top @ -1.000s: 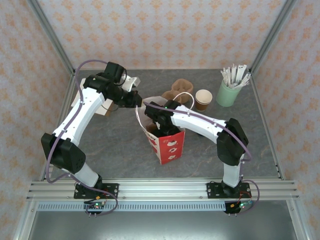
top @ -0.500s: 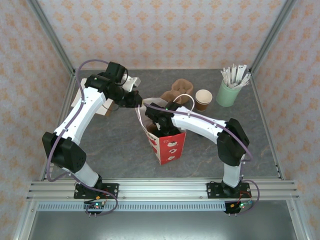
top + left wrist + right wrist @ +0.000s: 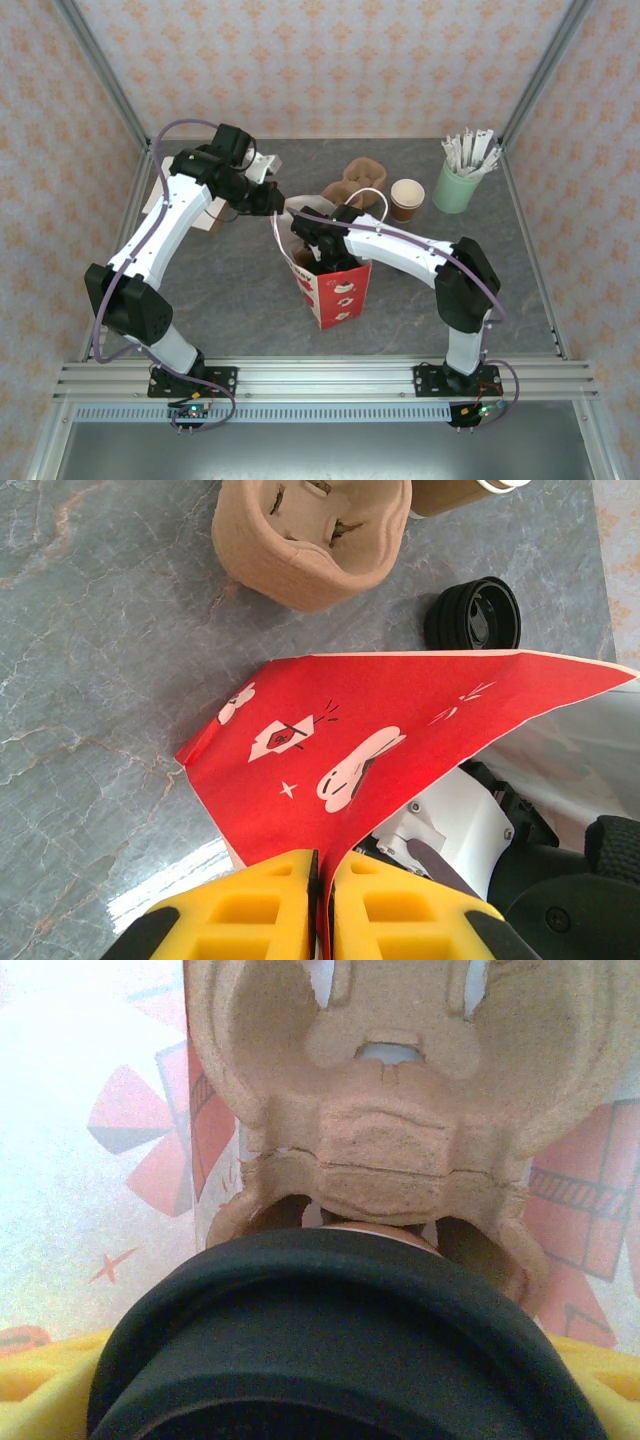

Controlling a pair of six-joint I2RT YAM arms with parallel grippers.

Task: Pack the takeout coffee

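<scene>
At tabletop (image 3: 250, 290) centre: right gripper (image 3: 322, 1405) wide around takeout coffee (image 3: 330, 1310) inside red bag (image 3: 340, 295); left gripper (image 3: 322, 900) pinches rim. Probably crushable; grip sidewall.

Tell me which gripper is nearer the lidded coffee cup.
Right. The right gripper reaches into the red bag, its fingers flanking the black-lidded takeout coffee. The left gripper sits outside, pinching the bag's top edge.

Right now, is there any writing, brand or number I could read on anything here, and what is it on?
Only the end of a word, on the red paper bag.
red paper bag: white drawings, and red lettering ending in "day" on its white part.
white stirrers in the mint-green cup: any print is too small to read.
moulded-pulp cup carrier: plain, no marks.
</scene>
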